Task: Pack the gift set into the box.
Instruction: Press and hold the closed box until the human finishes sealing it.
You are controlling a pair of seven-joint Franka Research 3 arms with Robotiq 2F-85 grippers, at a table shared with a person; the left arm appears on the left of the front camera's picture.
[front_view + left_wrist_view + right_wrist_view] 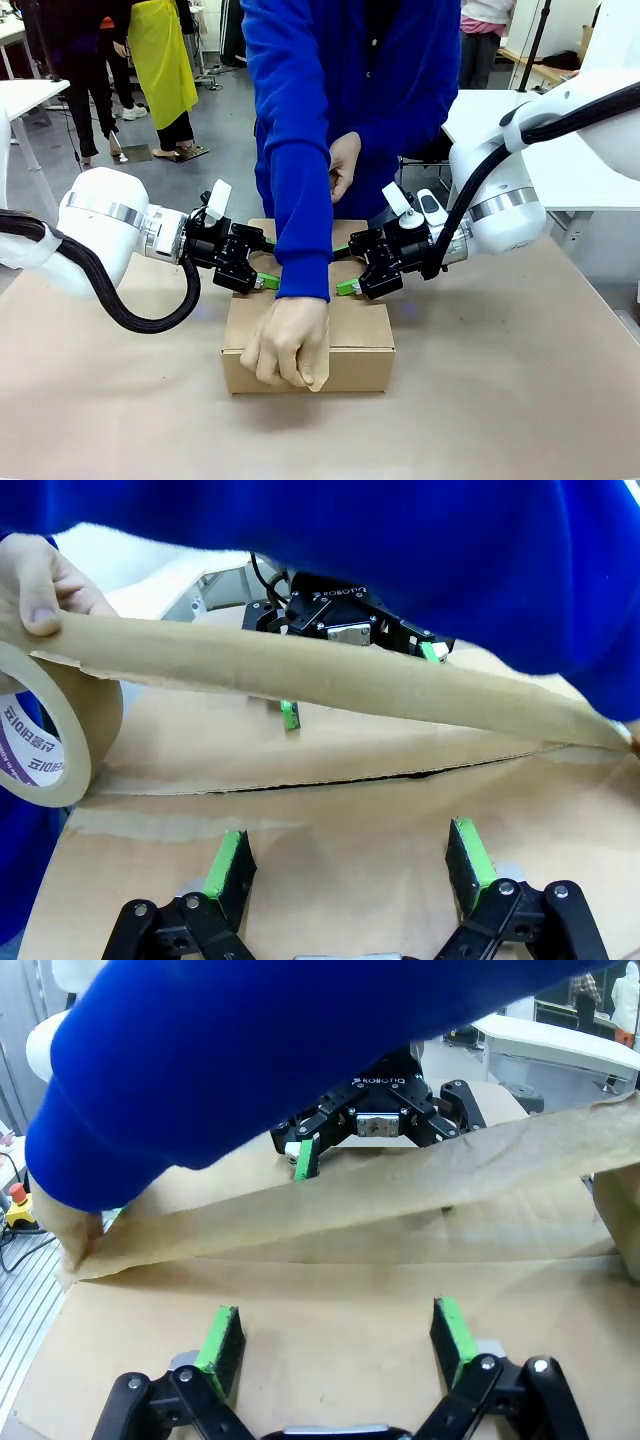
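The brown cardboard box (360, 345) lies on the table with its top flaps closed, and their seam (300, 784) runs across the left wrist view. The gift set is hidden. My left gripper (262, 263) (350, 855) stands open over the box's left half. My right gripper (347, 268) (335, 1335) stands open over its right half, facing the left one. A person in a blue sleeve stretches a brown paper tape strip (350, 685) (400, 1195) above the seam. One hand (290, 345) presses the strip's end at the box's front edge.
The person's other hand (40, 590) holds the tape roll (40, 750) at the far end of the box. The blue sleeve (300, 180) hangs between my two grippers. Brown paper (520, 400) covers the table. White tables stand behind.
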